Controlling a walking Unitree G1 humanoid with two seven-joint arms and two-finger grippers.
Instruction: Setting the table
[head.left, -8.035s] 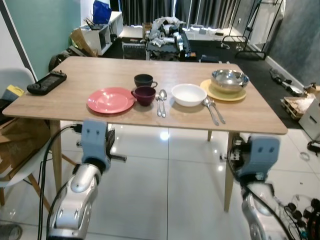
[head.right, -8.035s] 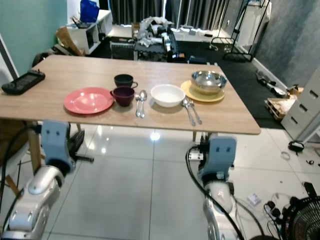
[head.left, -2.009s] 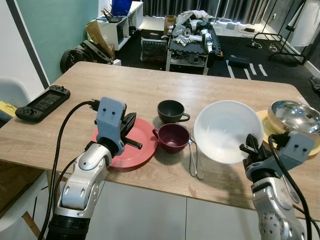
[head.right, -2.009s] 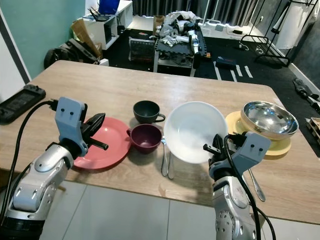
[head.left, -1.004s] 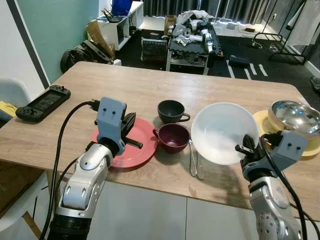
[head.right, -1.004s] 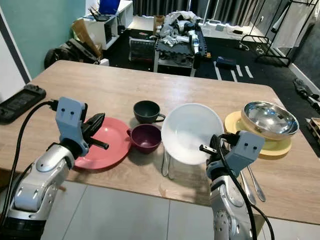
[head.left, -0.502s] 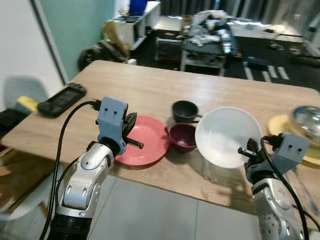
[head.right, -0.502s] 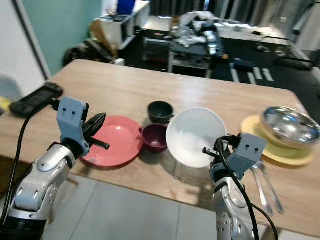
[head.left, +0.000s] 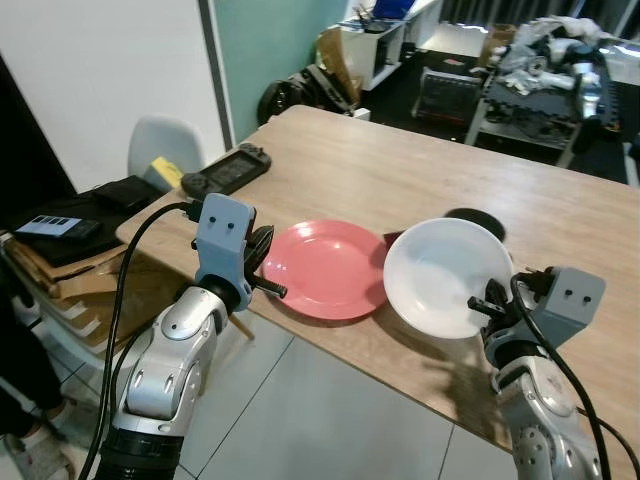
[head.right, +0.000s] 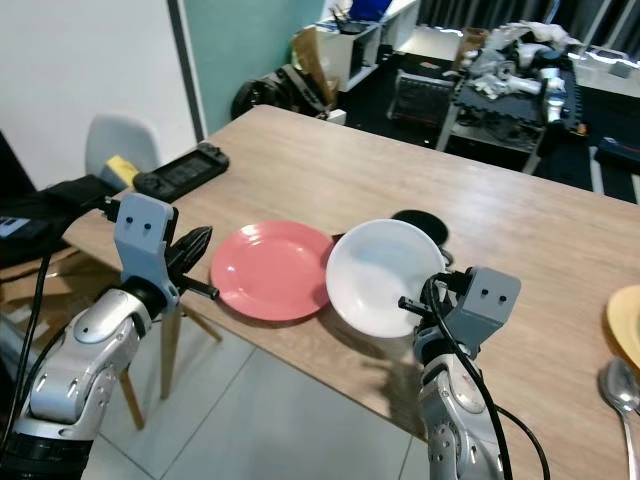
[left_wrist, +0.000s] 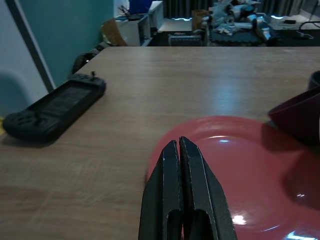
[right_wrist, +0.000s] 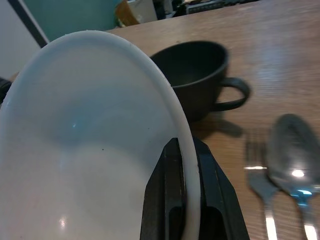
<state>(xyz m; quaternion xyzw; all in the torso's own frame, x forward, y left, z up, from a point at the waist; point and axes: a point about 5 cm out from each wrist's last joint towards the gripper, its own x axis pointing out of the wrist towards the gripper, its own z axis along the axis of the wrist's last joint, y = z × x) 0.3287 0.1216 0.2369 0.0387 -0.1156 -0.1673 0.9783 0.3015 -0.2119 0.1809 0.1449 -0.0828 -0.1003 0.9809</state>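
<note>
Fingers of the right gripper (right_wrist: 184, 212) clamp the round white ceramic bowl's (head.left: 440, 275) rim, held tilted above the wooden table (head.left: 380, 180). Left gripper (left_wrist: 183, 150) fingers together. Next: likely lowering it gently near the pink plate (head.left: 322, 268).

I stood in a lived-in home, at a wooden dining worktop (head.left: 380, 180) laid with a pink plate (head.left: 325, 268), a dark cup (right_wrist: 200, 75) and cutlery (right_wrist: 290, 165), with a handheld game console (head.left: 225, 170) left near its edge. A white chair (head.left: 165, 150) sat by the teal wall (head.left: 270, 50), with a cardboard box and black items on its seat, and beyond the worktop were a cluttered low rack (head.left: 545, 70) and a white shelf unit (head.left: 385, 30) on a dark floor.
</note>
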